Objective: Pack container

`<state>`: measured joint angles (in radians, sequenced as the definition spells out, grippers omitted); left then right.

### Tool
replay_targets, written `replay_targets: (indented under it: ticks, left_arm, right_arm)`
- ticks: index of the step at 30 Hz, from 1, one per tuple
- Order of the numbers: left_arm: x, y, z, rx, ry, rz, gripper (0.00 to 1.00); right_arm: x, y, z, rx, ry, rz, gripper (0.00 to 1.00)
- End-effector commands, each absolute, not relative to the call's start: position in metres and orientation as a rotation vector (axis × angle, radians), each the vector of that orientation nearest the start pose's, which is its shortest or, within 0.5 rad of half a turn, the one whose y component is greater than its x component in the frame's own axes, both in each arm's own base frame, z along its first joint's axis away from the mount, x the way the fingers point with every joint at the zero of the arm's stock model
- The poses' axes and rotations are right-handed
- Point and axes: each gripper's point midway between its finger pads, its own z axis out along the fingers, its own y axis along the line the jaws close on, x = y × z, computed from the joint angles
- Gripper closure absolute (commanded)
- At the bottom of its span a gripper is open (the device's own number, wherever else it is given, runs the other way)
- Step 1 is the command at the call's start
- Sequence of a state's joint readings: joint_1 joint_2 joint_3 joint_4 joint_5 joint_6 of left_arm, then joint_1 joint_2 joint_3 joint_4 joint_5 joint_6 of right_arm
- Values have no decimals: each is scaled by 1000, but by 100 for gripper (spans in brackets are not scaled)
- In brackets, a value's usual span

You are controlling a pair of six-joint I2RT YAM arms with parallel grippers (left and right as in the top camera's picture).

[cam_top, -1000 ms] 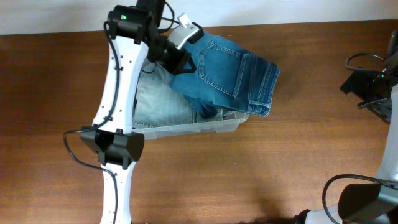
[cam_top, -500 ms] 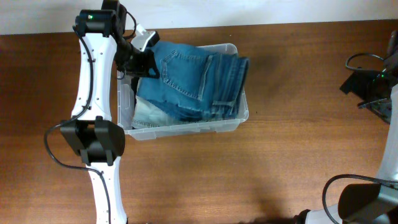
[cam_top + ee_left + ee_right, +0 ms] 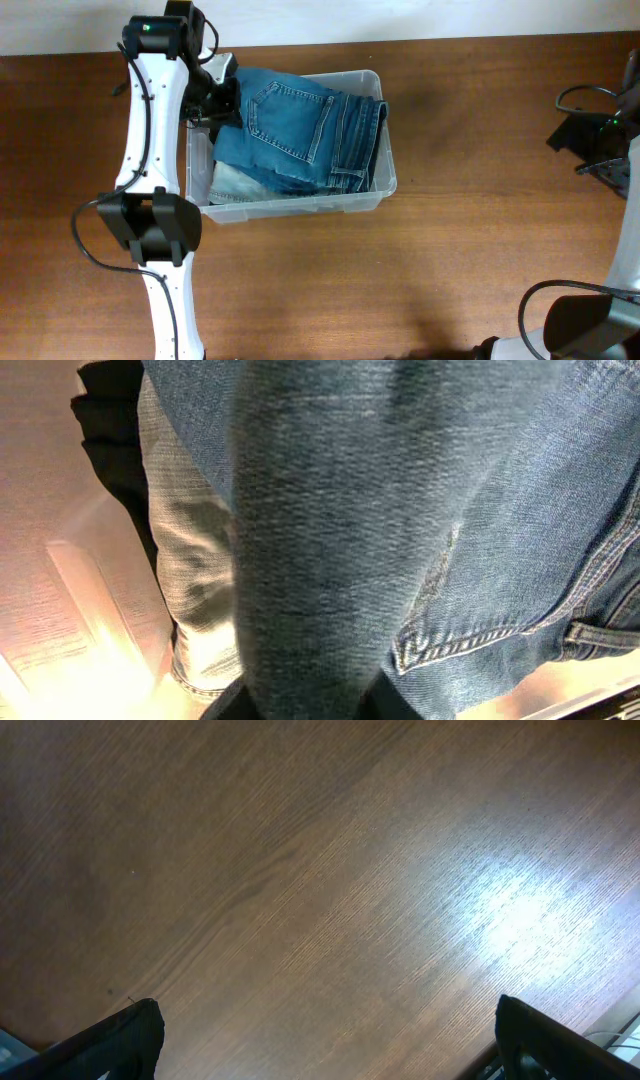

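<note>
one clear plastic container point(image 3: 300, 207); one wooden worktop point(image 3: 450, 260) under it; two pairs of folded jeans, namely one darker blue pair point(image 3: 300, 135) and one paler washed pair point(image 3: 235, 185); two white robot arms, one left arm point(image 3: 150, 140) and one right arm point(image 3: 628, 250); two claws, one left claw point(image 3: 228, 100) and one right claw point(image 3: 330, 1055); two dark fingertips point(image 3: 120, 1045) of the right claw show in its own wrist view

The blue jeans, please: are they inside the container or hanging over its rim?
Inside: the folded blue jeans lie within the container walls.
</note>
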<state>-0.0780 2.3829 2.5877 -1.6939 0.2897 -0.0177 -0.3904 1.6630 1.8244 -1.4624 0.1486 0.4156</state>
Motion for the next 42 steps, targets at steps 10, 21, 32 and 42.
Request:
replay_targets:
  ticks: [10, 21, 32, 42]
  left_arm:
    - [449, -66, 207, -55, 2957, -351, 94]
    - [416, -58, 182, -117, 3100, -298, 89]
    - [411, -52, 172, -122, 3141, -239, 36]
    - [441, -27, 245, -83, 2856, -31, 37]
  right_arm:
    - [303, -154, 244, 1162, 2603, -208, 2]
    - [303, -154, 244, 1162, 2603, -208, 2]
    - [303, -154, 244, 1162, 2603, -208, 2]
    - [303, -154, 244, 1162, 2603, -208, 2]
